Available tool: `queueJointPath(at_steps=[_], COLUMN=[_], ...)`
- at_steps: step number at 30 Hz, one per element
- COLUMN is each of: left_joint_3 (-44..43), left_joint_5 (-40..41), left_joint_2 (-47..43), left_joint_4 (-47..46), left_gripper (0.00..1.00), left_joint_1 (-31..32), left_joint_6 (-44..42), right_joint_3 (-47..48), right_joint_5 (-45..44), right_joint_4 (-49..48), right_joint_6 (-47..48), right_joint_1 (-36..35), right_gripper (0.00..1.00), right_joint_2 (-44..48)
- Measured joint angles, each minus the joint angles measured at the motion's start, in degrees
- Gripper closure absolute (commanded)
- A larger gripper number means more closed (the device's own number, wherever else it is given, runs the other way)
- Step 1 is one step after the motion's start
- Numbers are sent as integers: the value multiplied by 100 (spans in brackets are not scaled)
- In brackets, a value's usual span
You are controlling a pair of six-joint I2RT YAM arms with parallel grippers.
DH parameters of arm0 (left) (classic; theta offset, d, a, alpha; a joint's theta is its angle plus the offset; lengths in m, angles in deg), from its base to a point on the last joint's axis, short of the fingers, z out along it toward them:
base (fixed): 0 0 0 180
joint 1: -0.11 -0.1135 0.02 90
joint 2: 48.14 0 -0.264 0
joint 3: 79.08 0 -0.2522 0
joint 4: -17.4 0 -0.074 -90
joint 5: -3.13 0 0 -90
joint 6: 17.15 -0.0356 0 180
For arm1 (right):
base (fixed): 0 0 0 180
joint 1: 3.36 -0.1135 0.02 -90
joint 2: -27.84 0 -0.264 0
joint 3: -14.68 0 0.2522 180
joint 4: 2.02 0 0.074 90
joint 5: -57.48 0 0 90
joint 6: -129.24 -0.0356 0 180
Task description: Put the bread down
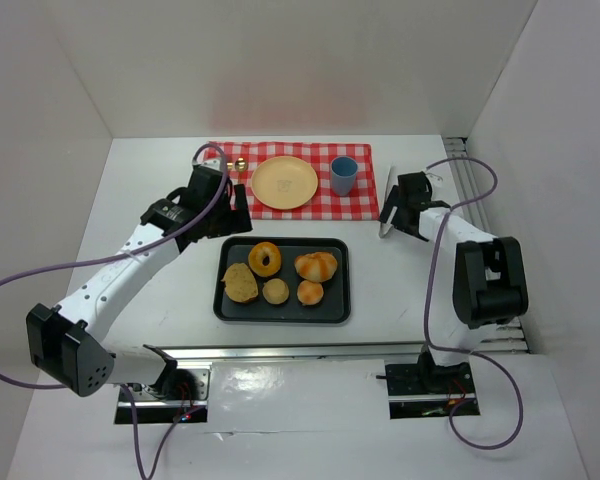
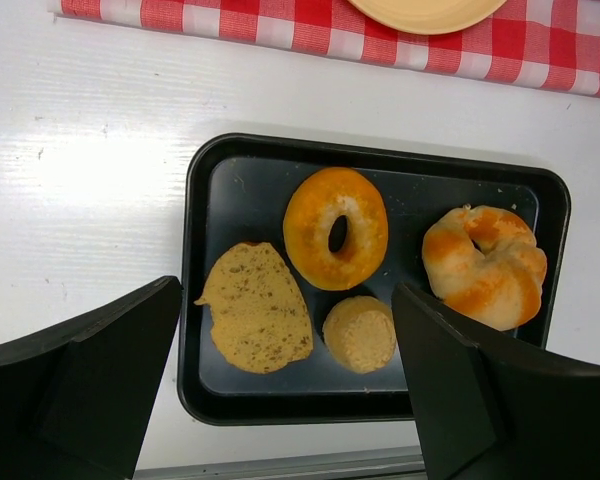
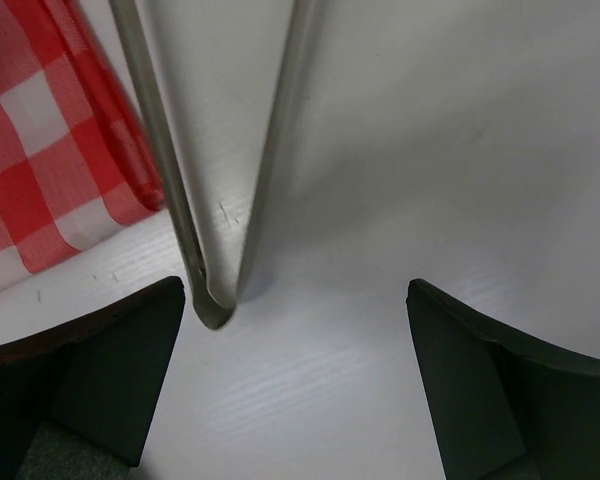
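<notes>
A black tray (image 1: 220, 300) holds several breads: a ring-shaped bagel (image 1: 265, 259), a flat brown slice (image 1: 240, 283), a small round bun (image 1: 275, 292), a twisted roll (image 1: 316, 266) and a small orange bun (image 1: 310, 292). My left gripper (image 1: 212, 205) is open and empty, above the table just behind the tray's left corner. In the left wrist view (image 2: 285, 295) it looks down on the slice (image 2: 257, 310), the bagel (image 2: 305, 230), the round bun (image 2: 360, 333) and the roll (image 2: 485, 265). My right gripper (image 1: 398, 215) is open, low over the table beside metal tongs (image 1: 387, 205).
A yellow plate (image 1: 284, 183) and a blue cup (image 1: 343, 175) stand on a red checked cloth (image 1: 360, 205) behind the tray. The tongs' joined end lies near my right gripper's (image 3: 295, 290) left finger. White walls enclose the table.
</notes>
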Motion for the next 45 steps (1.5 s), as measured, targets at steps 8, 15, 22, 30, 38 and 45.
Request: queueJointPath(at_steps=[8,15,22,30,38,45], left_joint_3=[79,85,85,142,175,175], left_joint_5=[-101,-205,-205,-212,-245,-297], left_joint_2=[-26,-26,-24,-24,-17,-17], left_joint_4=[-4,-13,-46,-61,-61,-63], left_gripper=[0,0,0,0,0,0], left_joint_1=[-66,-136,-221,-328,-417,-422], left_joint_6=[2,-2,-9,-17,-120,-146], right_joint_3=[614,992,1384,2046,2393,2256], right_joint_5=[363,46,-494,-835,-861,-623], right_joint_4=[-570,-772,-966,-1069,-1099,-739], right_joint_6=[162,160,138,170,199,136], right_joint_1=[28,28,28,50,79,87], right_gripper=[1,3,9,8,54,67], right_joint_2=[-896,-1679,-2094,-2643,-2892,-2389])
